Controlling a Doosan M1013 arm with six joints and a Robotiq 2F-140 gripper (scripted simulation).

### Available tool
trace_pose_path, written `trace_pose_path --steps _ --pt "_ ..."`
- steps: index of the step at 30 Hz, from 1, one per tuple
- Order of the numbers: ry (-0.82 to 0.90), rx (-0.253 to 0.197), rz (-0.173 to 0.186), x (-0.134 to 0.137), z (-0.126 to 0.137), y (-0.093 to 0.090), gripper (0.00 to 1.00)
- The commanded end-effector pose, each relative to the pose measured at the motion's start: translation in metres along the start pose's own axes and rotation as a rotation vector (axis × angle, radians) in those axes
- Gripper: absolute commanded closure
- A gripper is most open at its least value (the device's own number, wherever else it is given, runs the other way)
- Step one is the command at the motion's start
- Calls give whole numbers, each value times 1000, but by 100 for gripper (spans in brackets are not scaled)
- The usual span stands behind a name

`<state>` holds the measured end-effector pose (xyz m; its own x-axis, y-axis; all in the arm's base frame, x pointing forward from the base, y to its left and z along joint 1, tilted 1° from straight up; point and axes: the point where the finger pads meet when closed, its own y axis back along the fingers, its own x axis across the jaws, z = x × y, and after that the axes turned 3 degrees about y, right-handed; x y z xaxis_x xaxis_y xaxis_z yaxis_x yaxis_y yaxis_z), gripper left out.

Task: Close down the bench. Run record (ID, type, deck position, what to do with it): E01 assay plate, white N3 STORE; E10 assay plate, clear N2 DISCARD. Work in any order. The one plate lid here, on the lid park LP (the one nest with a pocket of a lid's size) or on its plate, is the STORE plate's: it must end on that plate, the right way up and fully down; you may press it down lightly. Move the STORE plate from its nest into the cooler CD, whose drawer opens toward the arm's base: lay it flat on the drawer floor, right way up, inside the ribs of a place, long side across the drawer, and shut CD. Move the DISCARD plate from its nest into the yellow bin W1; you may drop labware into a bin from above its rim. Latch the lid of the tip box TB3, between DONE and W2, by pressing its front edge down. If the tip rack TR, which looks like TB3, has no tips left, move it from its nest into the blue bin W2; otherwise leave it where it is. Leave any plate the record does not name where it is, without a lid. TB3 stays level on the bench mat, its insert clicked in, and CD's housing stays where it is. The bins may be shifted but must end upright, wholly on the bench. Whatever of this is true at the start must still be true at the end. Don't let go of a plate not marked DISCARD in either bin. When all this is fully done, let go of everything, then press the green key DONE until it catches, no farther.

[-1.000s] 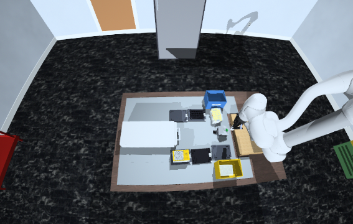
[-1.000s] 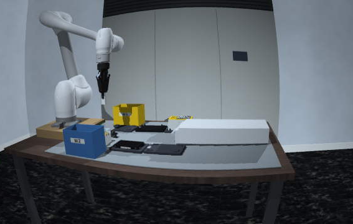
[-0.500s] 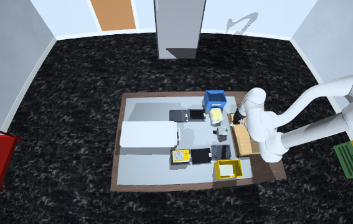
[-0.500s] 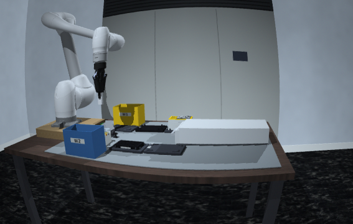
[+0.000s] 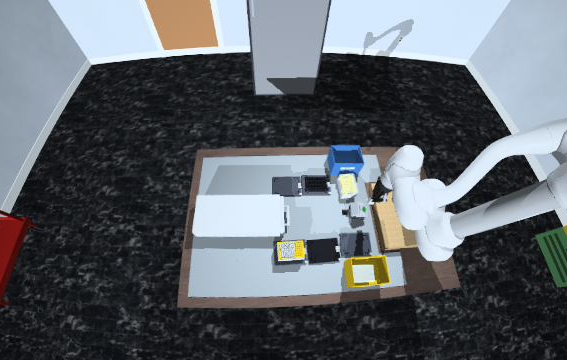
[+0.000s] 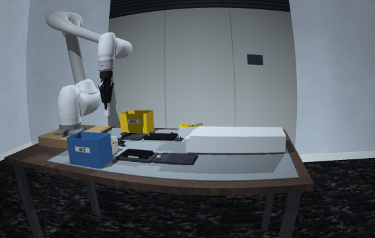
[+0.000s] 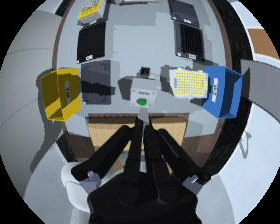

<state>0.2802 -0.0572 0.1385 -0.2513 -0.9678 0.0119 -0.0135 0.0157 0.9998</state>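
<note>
My claw (image 7: 143,121) clenched, empty, hanging lower centre of wrist view above green DONE key (image 7: 141,102). Likely final step: descend straight, press gently until it catches.

Lab: plate nests (image 5: 323,250), labelled bins (image 6: 89,149)

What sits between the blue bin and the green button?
A tip box with yellow tips sits between the blue bin and the green button, seen from the top.
</note>
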Motion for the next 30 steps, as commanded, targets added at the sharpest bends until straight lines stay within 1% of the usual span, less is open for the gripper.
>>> trace_pose_path --steps 1,4,6,21,23,27,30 --pt "0 0 0 0 0 -7 100" --pt "0 0 0 0 0 -15 100" --pt "0 0 0 0 0 -15 100" --pt "0 0 0 0 0 -55 100" --pt "0 0 0 0 0 -55 100" --pt "0 0 0 0 0 -65 100" --pt "0 0 0 0 0 -65 100"
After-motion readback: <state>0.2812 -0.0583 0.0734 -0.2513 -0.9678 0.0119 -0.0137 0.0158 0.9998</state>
